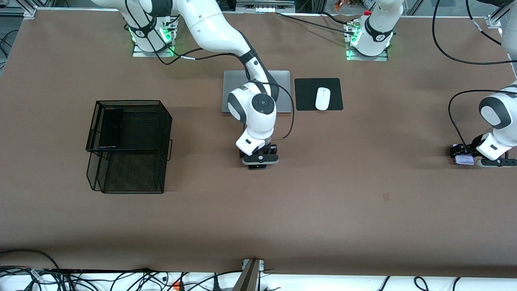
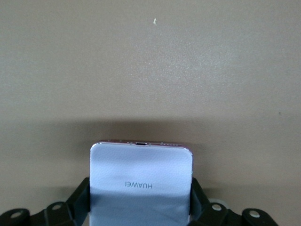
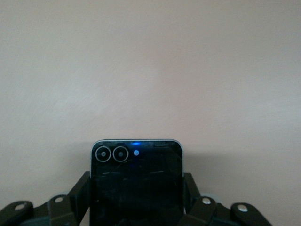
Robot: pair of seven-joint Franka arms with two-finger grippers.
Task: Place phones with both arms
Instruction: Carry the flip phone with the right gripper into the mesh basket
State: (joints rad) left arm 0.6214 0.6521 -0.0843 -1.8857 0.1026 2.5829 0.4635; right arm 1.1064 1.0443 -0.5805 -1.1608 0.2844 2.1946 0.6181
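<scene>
My right gripper (image 1: pixel 260 161) is low over the middle of the table, shut on the small squarish black phone (image 3: pixel 136 169). Its fingers (image 3: pixel 81 194) press the phone's two sides, and two camera rings show at its free end. My left gripper (image 1: pixel 464 155) is low at the left arm's end of the table, shut on the pale lavender phone (image 1: pixel 463 160). That phone fills the left wrist view (image 2: pixel 141 165) between the fingers (image 2: pixel 81 200). The long black slab phone (image 1: pixel 111 127) lies in the upper tier of the black mesh basket (image 1: pixel 161 121).
A grey laptop (image 1: pixel 284 87) lies partly under the right arm, toward the bases. Beside it a white mouse (image 1: pixel 322 98) sits on a black mouse pad (image 1: pixel 307 95). The basket's lower tier (image 1: pixel 133 178) sticks out toward the front camera.
</scene>
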